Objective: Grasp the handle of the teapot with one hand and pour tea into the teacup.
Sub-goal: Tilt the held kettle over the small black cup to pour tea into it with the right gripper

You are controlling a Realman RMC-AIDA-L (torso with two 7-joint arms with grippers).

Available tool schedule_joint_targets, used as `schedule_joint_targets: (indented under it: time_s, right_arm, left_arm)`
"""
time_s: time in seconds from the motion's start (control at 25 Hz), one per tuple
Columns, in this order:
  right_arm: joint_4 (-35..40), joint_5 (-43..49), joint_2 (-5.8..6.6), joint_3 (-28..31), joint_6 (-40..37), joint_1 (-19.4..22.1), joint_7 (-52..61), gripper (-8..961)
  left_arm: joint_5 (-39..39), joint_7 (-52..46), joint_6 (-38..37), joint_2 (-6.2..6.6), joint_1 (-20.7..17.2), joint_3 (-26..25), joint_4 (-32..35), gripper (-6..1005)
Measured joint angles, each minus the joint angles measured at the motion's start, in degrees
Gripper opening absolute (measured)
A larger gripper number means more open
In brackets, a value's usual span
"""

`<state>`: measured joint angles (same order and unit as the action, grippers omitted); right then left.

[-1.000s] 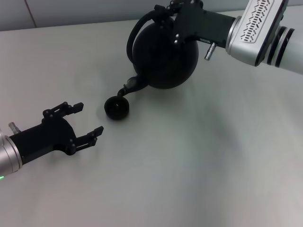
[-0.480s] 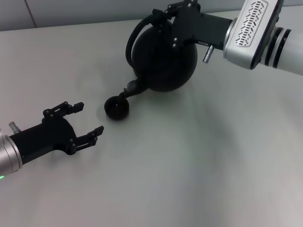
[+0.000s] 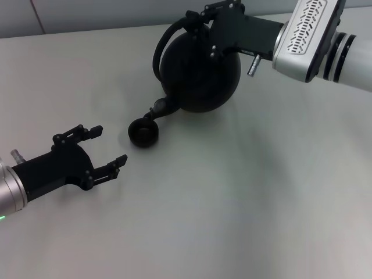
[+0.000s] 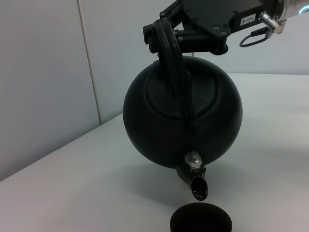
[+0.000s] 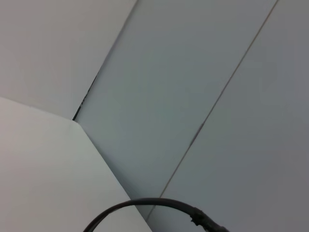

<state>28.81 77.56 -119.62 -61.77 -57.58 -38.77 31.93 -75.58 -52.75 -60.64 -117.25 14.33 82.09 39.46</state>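
The right tool (image 3: 200, 20) grips the handle (image 3: 168, 36) of the round black teapot (image 3: 200, 72) and holds the pot tipped forward above the pale worktop (image 3: 244, 192), its short spout (image 3: 158, 108) angled down just over the rim of the small black teacup (image 3: 143, 133). From the left wrist view, the spout's mouth (image 4: 199, 186) hangs directly above the cup (image 4: 201, 220), close but not touching, while the arched handle (image 4: 175, 72) runs across the pot's tilted top to the clamped fingers. The left tool (image 3: 99, 151) rests low over the worktop near the cup, its fingers spread and holding nothing. No liquid is visible.
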Motion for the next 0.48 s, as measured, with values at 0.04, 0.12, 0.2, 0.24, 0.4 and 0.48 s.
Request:
schedule_joint_targets:
  time_s: [0.04,0.12,0.2,0.24,0.4,0.48]
  right_arm:
    - [0.00,0.00,0.00,0.00,0.00,0.00,0.00,107]
    - [-0.03,-0.03,0.01,0.41,-0.29,-0.02,1.83,106]
    - [-0.18,-0.22,0.07,0.56,-0.36,-0.01,3.16,106]
    - [-0.18,-0.22,0.07,0.56,-0.36,-0.01,3.16,106]
    - [-0.94,-3.51,0.22,0.66,-0.36,0.64,5.49,107]
    - [-1.11,-4.49,0.26,0.67,-0.38,0.91,5.89,107]
  left_arm:
    - [0.00,0.02,0.00,0.00,0.00,0.00,0.00,801]
    - [0.00,0.04,0.01,0.00,0.00,0.00,0.00,801]
    - [0.00,0.12,0.00,0.00,0.00,0.00,0.00,801]
    - [0.00,0.17,0.01,0.00,0.00,0.00,0.00,801]
    - [0.00,0.28,0.00,0.00,-0.03,0.00,-0.05,801]
    - [0.00,0.32,0.00,0.00,-0.17,-0.07,-0.06,801]
